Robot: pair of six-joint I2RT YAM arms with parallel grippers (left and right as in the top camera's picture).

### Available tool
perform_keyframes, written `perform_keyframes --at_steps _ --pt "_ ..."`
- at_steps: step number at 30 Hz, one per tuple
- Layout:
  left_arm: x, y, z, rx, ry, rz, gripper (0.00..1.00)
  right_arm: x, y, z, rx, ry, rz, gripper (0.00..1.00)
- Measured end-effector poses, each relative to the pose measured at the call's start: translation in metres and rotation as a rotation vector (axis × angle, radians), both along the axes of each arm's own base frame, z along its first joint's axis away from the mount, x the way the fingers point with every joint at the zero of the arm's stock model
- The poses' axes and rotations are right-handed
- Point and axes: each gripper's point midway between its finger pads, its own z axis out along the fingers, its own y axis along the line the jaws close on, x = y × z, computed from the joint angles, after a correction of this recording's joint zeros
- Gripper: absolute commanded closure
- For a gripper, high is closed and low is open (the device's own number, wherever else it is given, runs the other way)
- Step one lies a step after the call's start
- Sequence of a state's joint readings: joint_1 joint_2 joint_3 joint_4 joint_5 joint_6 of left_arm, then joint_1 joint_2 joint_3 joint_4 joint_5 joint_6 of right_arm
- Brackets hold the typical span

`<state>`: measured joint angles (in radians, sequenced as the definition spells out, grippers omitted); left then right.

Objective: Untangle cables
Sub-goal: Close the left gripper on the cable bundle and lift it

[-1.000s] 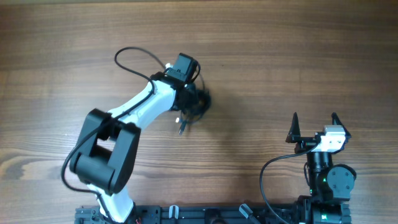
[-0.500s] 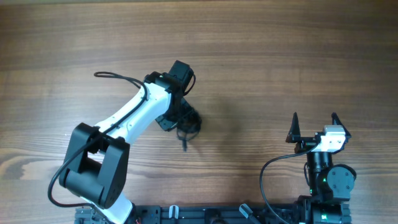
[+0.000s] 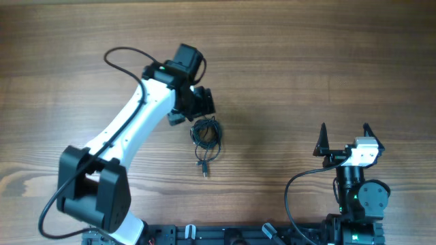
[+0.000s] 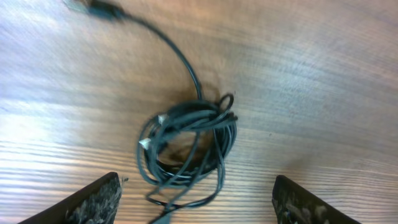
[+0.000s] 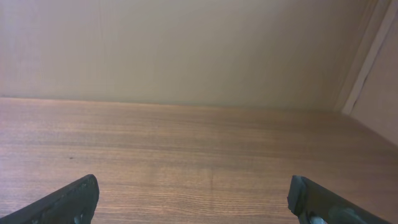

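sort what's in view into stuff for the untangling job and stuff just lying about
For the job:
- cables, one coiled clump
- left claw, open, by the clump

Just there:
- right claw, open, far from the cables
- arm wire
- wooden table

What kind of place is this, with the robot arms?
Probably a robot lab: two black-and-white robot arms at a brown wooden table, a small tangle of thin black cables, and a plain beige wall.

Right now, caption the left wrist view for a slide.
Open left tool hovers over a tangled coil of black cables on the wooden table.
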<state>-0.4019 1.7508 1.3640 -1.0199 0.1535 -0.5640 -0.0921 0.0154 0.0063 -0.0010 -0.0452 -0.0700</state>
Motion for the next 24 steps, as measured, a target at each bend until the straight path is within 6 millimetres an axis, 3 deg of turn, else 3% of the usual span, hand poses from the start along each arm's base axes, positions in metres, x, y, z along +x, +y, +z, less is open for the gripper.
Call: perform_keyframes --at_steps 1,5,14,20,21,24 --pt "0.0 0.004 0.003 0.005 -0.009 -0.021 0.52 0.0 0.0 0.0 0.0 0.0 0.0 0.0" --pt "-0.004 0.01 -0.001 0.024 -0.002 -0.066 0.52 0.0 0.0 0.0 0.0 0.0 0.0 0.0" --pt "-0.031 0.02 -0.048 0.042 0.092 0.058 0.42 0.0 0.0 0.0 0.0 0.0 0.0 0.0" --pt "-0.032 0.017 -0.077 -0.005 0.067 0.125 0.8 0.0 0.0 0.0 0.0 0.0 0.0 0.0" --pt "-0.035 0.017 -0.081 -0.007 0.074 0.138 0.93 0.0 0.0 0.0 0.0 0.0 0.0 0.0" --pt "-0.039 0.02 -0.087 0.0 0.085 0.164 0.96 0.0 0.0 0.0 0.0 0.0 0.0 0.0"
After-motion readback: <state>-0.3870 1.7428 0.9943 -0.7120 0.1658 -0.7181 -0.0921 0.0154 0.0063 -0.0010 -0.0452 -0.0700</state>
